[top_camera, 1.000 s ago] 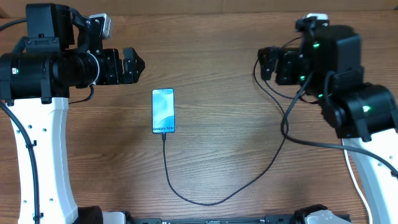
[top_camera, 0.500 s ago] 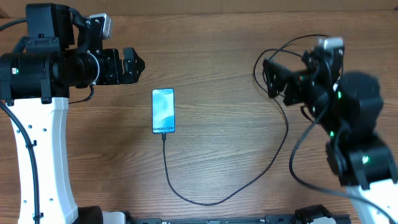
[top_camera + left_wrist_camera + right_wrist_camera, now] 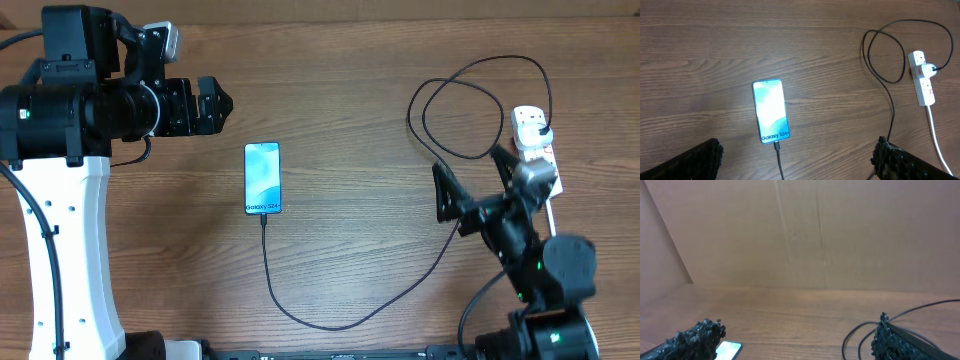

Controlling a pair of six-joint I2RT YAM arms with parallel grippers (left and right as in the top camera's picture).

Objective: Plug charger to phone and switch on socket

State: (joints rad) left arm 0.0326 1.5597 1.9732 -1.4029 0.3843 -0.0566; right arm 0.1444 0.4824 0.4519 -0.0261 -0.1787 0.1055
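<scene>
The phone [image 3: 262,178] lies flat on the wooden table with its light-blue screen up. It also shows in the left wrist view [image 3: 771,110] and, as a corner, in the right wrist view [image 3: 729,350]. The black charger cable [image 3: 330,324] has its tip in the phone's bottom edge, curves right and loops up to a plug in the white socket [image 3: 538,150]. The left wrist view shows the cable [image 3: 891,110] and socket [image 3: 925,87] too. My left gripper [image 3: 217,104] is open and empty, up-left of the phone. My right gripper [image 3: 472,182] is open and empty, below-left of the socket.
The socket's thick white cord [image 3: 936,142] runs toward the table's front right. A brown cardboard wall [image 3: 805,230] stands along the table's far edge. My right arm's base [image 3: 545,290] sits at the front right.
My right arm has swung from over the socket at the back right down toward the front right, uncovering the socket and plug. The left arm, phone and cable have not moved.
</scene>
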